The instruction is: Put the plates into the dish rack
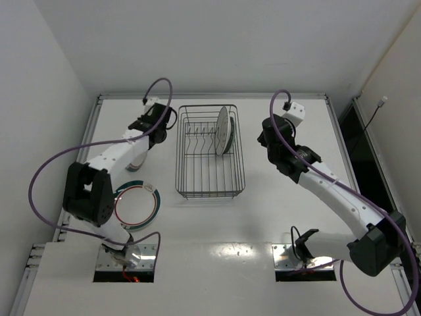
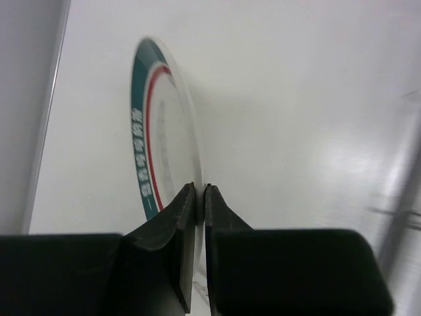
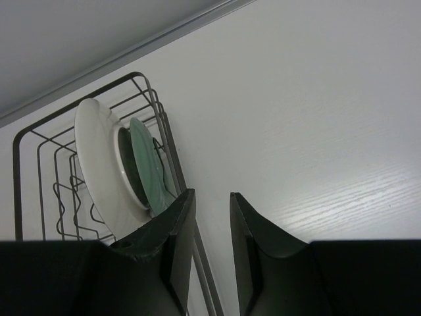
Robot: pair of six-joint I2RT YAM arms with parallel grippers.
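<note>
**Materials and shapes.** The dish rack [image 1: 210, 193] is a rectangular basket of thin dark metal wire with a row of bent upright prongs inside. It stands at the centre of the smooth white table [image 1: 263, 217].

Two round glazed plates stand on edge in the rack's 1 o'clock corner:
- The large white plate [image 3: 99, 164] is plain and glossy.
- The smaller plate [image 3: 150, 168] stands just beside it, on the side toward the rack's 3 o'clock wall. Its face looks pale blue-green, and its pattern cannot be made out.

The flat plate [image 1: 137, 205] lies on the table at 8 o'clock from the rack. It is white, with a green outer ring and a thin red inner ring.

The held plate [image 2: 171, 131] carries the same green and red rings, plus white lettering on the green band. It is seen nearly edge-on, at 9 o'clock from the rack. Whether its lower edge touches the table cannot be told.

**Fingers.**
- The left gripper [image 2: 199, 187] has matte black, wedge-shaped fingers [image 2: 184, 217]. They are pressed onto the rim of the held plate, one on each face, with only the plate's thickness between them.
- The right gripper [image 3: 212, 194] sits at 3 o'clock from the rack and points toward it. Its black fingers [image 3: 177, 224] are parted by a narrow gap, holding nothing and touching nothing.
</note>
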